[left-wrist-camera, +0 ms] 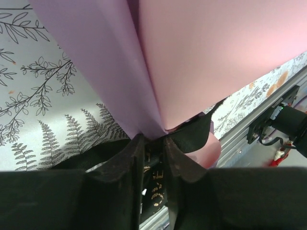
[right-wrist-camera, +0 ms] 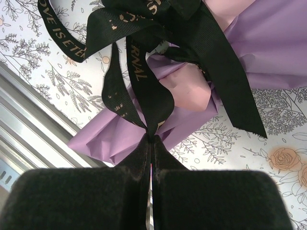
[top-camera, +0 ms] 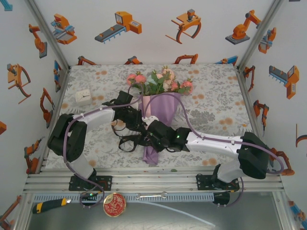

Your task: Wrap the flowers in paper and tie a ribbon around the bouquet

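The bouquet lies mid-table, its flowers [top-camera: 158, 81] pointing away from me and the lilac paper [top-camera: 163, 103] narrowing to a tail [top-camera: 151, 155] near the front edge. The black ribbon [top-camera: 128, 142] is looped round the cone's waist. My left gripper [top-camera: 135, 120] is at the cone's left side. In the left wrist view, it [left-wrist-camera: 153, 141] has its jaws drawn close, with gold-lettered ribbon [left-wrist-camera: 157, 184] in the narrow gap and a paper [left-wrist-camera: 192, 62] fold at the tips. My right gripper [top-camera: 154, 132] [right-wrist-camera: 153, 139] is shut on a ribbon [right-wrist-camera: 148, 96] loop above the paper [right-wrist-camera: 273, 48].
A small white box [top-camera: 84, 96] sits at the table's left. The aluminium rail [top-camera: 153, 179] runs along the front edge. Below it lie a yellow-handled tool [top-camera: 48, 205] and a round red tin [top-camera: 114, 204]. Printed walls close in three sides.
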Robot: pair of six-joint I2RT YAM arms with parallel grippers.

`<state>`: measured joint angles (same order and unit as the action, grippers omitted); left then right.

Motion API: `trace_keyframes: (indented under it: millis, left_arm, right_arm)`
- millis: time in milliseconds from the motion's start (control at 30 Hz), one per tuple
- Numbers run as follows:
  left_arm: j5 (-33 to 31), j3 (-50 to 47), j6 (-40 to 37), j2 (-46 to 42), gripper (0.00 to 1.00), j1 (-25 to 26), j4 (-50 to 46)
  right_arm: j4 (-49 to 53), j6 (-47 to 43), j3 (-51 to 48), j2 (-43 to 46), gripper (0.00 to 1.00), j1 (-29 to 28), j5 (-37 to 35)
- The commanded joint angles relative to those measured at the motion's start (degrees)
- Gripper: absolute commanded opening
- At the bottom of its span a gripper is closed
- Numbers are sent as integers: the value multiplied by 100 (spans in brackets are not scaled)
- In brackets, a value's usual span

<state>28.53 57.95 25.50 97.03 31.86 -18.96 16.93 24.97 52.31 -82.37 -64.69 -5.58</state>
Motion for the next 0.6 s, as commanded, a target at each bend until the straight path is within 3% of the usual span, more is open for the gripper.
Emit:
trace_keyframes:
  millis: [0,100,200,333,567]
  left_arm:
    - [50,45,-216,-32,17,28,-130]
    - [38,32,-191,-230,4,22,-128]
    - [138,58,-219,-566,3,53,-19]
    - [26,99,-588,-878,5,243,-13]
    - [-649,138,-993,-841,17,490,-402]
  right_arm:
    - [-77,-43,-91,97,0,-11,-56]
    - [-58,-29,-109,134,0,-12,-40]
    - [-84,-9,-193,175,0,-10,-30]
    - [-102,13,-256,234,0,-9,-4]
    - [-137,27,-325,347,0,-17,-30]
